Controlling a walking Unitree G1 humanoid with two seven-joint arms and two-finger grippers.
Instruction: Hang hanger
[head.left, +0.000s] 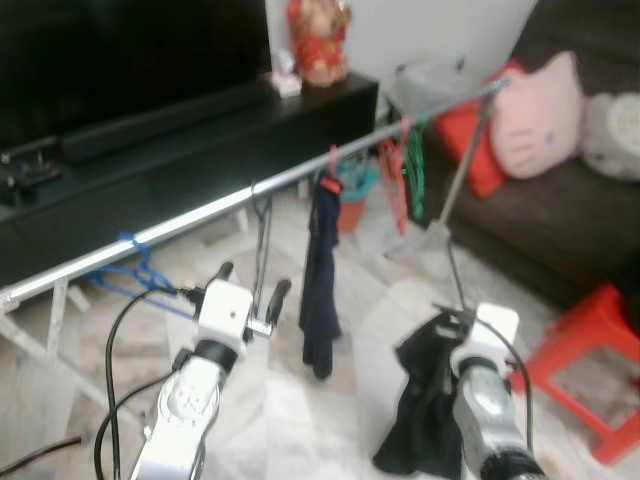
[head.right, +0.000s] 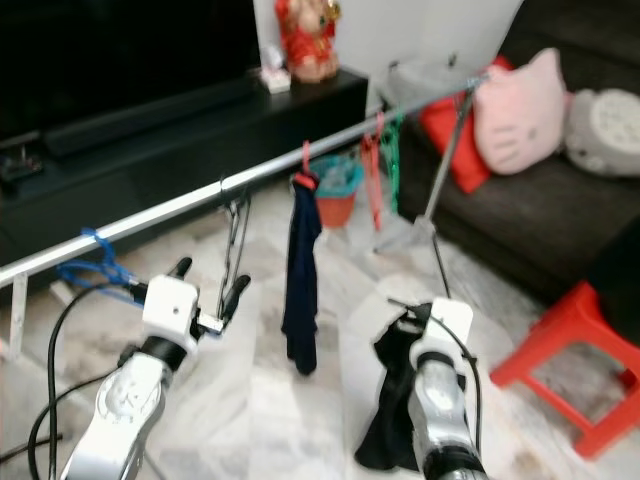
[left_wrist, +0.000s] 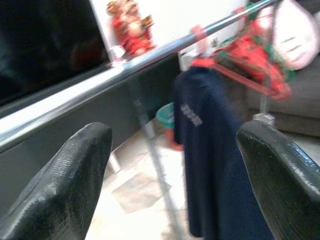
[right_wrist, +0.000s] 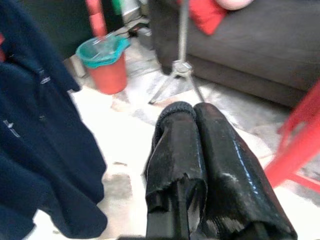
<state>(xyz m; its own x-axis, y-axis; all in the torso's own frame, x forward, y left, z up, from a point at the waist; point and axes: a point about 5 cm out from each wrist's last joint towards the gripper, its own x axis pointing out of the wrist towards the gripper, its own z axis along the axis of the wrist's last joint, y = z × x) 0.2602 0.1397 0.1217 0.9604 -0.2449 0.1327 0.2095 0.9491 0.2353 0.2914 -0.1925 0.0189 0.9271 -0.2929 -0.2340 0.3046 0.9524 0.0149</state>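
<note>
A silver clothes rail (head.left: 200, 213) runs from near left up to far right. A navy garment (head.left: 322, 280) hangs from it on a red hanger (head.left: 330, 180). A blue hanger (head.left: 135, 265) and red and green hangers (head.left: 400, 170) also hang on the rail. My left gripper (head.left: 252, 280) is open just below the rail, with nothing between its fingers (left_wrist: 75, 175). My right gripper (head.left: 452, 322) is lower and to the right, shut on the wire hanger of a black garment (head.left: 420, 400) that droops toward the floor. Its fingers (right_wrist: 190, 130) are pressed together.
A red plastic stool (head.left: 590, 380) stands close on the right. Behind it is a dark sofa (head.left: 560, 220) with a pink cushion (head.left: 535, 105). The rail's stand pole (head.left: 455, 180) and a red bucket (head.left: 350, 205) are beyond the rail. A black TV cabinet (head.left: 150, 160) lies behind.
</note>
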